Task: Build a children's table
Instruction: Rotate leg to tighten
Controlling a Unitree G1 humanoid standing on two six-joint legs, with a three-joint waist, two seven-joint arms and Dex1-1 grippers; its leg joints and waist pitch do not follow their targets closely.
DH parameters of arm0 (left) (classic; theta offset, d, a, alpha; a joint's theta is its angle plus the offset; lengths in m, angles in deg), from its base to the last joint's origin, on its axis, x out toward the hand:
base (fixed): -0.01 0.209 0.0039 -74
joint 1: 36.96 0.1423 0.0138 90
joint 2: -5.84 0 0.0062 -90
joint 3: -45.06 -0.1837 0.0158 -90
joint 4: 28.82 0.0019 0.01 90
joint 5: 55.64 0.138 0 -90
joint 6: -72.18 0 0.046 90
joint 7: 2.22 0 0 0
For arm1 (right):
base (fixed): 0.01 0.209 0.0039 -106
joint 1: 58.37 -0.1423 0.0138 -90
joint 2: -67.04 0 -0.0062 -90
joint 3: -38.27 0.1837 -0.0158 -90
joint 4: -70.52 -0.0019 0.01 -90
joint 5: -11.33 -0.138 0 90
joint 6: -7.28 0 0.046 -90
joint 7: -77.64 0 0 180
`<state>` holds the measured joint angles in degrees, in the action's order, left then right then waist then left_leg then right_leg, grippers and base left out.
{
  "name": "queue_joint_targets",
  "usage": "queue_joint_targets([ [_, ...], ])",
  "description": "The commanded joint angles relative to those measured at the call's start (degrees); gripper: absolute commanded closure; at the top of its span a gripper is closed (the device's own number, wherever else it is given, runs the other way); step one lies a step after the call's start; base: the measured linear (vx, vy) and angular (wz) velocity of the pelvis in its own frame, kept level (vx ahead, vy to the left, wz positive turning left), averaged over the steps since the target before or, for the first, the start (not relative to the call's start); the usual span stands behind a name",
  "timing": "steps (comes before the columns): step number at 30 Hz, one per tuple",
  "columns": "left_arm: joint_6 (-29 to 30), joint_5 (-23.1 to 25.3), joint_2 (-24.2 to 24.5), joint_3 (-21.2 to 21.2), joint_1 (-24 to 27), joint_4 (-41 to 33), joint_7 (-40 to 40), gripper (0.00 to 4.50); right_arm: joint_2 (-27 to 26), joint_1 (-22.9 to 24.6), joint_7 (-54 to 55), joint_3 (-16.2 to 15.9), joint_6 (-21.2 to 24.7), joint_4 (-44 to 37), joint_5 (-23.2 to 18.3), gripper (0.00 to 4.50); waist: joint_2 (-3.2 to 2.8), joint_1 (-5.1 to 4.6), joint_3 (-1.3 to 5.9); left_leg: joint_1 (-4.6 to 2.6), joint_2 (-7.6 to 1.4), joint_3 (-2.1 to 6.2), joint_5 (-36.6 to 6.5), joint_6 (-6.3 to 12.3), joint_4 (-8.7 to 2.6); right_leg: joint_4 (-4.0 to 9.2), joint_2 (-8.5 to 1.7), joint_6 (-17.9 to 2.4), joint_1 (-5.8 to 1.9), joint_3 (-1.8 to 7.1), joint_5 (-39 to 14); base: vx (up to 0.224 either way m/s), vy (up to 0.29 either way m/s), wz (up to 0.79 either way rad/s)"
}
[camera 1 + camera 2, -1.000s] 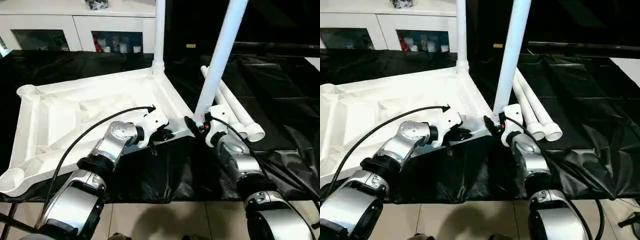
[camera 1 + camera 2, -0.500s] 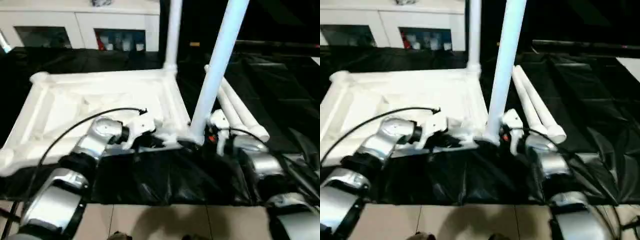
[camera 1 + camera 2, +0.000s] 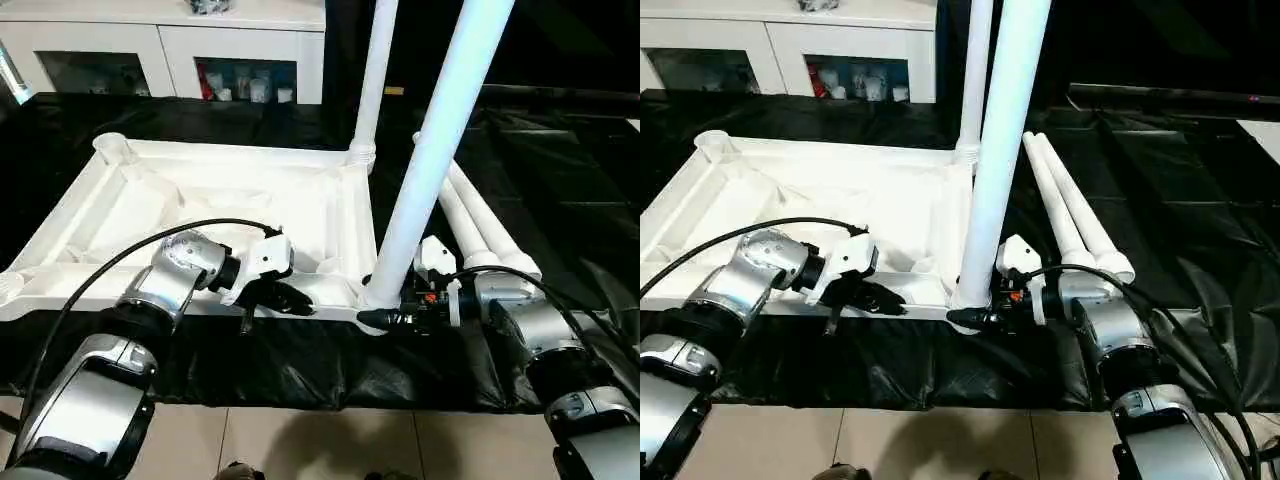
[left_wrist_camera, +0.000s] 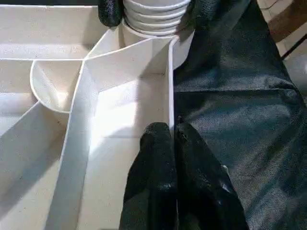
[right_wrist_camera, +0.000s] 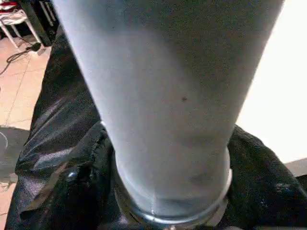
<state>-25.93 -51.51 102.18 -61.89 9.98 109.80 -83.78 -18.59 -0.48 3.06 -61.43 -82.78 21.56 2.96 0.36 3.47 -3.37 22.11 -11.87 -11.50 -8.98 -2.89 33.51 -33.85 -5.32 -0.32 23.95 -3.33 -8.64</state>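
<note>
Your tabletop (image 3: 180, 215) lies underside up on the black sheet (image 3: 300, 360) covering the worktop, ribs facing you. Two legs stand upright in its sockets: far leg (image 3: 375, 75) at the back corner on your right, near leg (image 3: 440, 150) at the front corner on that side. The other two legs (image 3: 480, 235) lie side by side on the sheet, just right of the tabletop.

Your left hand (image 4: 172, 139) is pressed together, fingertips pinching the thin front wall of the tabletop near the front-right socket. Your right hand (image 3: 385, 318) sits at the base of the near leg, its black fingers (image 5: 72, 191) on either side of the tube right above the socket collar, wrapped round it. Can't tell how tight that grip is.

White cabinet (image 3: 160, 50) w/ glass doors stands behind the worktop.
</note>
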Motion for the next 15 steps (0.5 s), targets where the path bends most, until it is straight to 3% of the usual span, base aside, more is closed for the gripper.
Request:
queue_joint_targets([
  [1,-0.36,0.37,0.10,-1.18,0.12,-0.78,-0.74,4.50,-0.48,0.63,-0.81,-1.33,0.85,-0.96,0.45,1.58,0.31,0.16,4.05,-1.37,-1.64,0.50,-18.09,1.38,-4.06,3.83,-2.62,-13.19,-2.49,1.83,-18.53,0.000,0.000,0.00],
  [4,0.45,0.37,-0.42,-0.90,0.34,-0.90,0.67,4.50,-1.35,1.24,0.84,-0.59,1.30,-1.16,-0.13,1.70,0.32,0.15,3.99,-1.37,-1.61,0.52,-18.42,1.26,-4.09,3.87,-2.61,-13.10,-2.48,1.81,-19.01,0.000,0.000,0.00],
  [5,2.63,0.78,-2.38,0.12,-0.05,0.03,6.14,4.50,-3.64,1.55,7.68,1.46,0.66,-0.10,-0.10,1.72,0.22,0.09,3.95,-1.36,-1.69,0.52,-18.60,1.02,-4.15,3.85,-2.70,-13.06,-2.38,1.89,-19.26,0.000,0.000,0.00],
  [6,2.63,0.78,-2.38,0.12,-0.05,0.03,6.14,4.50,-3.64,1.55,7.68,1.46,0.66,-0.10,-0.10,1.74,0.30,-0.04,3.77,-1.48,-1.56,0.61,-19.73,0.39,-4.15,4.11,-2.75,-12.67,-2.21,1.85,-21.27,0.000,0.000,0.00],
  [10,8.73,1.75,-8.91,1.86,-1.78,1.79,19.77,4.50,-9.99,-0.16,33.02,5.55,-2.01,7.55,3.56,1.78,0.43,-1.21,3.45,-2.04,-1.11,1.14,-23.71,-2.17,-4.09,5.16,-2.92,-9.63,-1.44,1.59,-30.91,0.000,0.000,0.00],
  [11,9.36,1.96,-10.36,2.16,-2.20,2.30,22.66,4.50,-11.28,-0.54,36.69,6.10,-1.79,8.47,3.73,1.78,0.52,-1.64,3.36,-2.11,-0.92,1.33,-25.05,-2.24,-4.10,5.69,-2.82,-8.05,-1.37,1.29,-34.00,0.000,0.000,0.00],
  [13,10.20,2.13,-12.29,2.49,-2.73,2.94,26.01,4.50,-13.04,-0.98,41.09,6.69,-1.71,9.44,3.97,1.78,0.26,-1.95,3.46,-2.10,-0.86,1.49,-25.62,-1.55,-4.01,6.08,-2.87,-7.03,-1.41,1.18,-35.22,0.000,0.000,0.00],
  [14,10.73,2.18,-13.86,2.44,-2.92,3.09,27.62,4.50,-14.92,-1.62,45.13,7.31,-1.37,10.36,3.91,1.78,-0.08,-1.98,3.55,-2.09,-0.90,1.49,-25.67,-1.29,-4.10,6.20,-2.79,-7.05,-1.38,1.18,-34.08,0.000,0.000,0.00],
  [15,10.94,2.25,-14.66,2.31,-2.98,3.10,28.27,4.50,-15.97,-1.95,46.93,7.52,-1.31,10.78,3.88,1.78,0.02,-2.19,3.59,-2.04,-0.91,1.41,-25.81,-1.22,-4.17,6.22,-2.69,-7.23,-1.32,1.22,-33.26,0.000,0.000,0.00],
])
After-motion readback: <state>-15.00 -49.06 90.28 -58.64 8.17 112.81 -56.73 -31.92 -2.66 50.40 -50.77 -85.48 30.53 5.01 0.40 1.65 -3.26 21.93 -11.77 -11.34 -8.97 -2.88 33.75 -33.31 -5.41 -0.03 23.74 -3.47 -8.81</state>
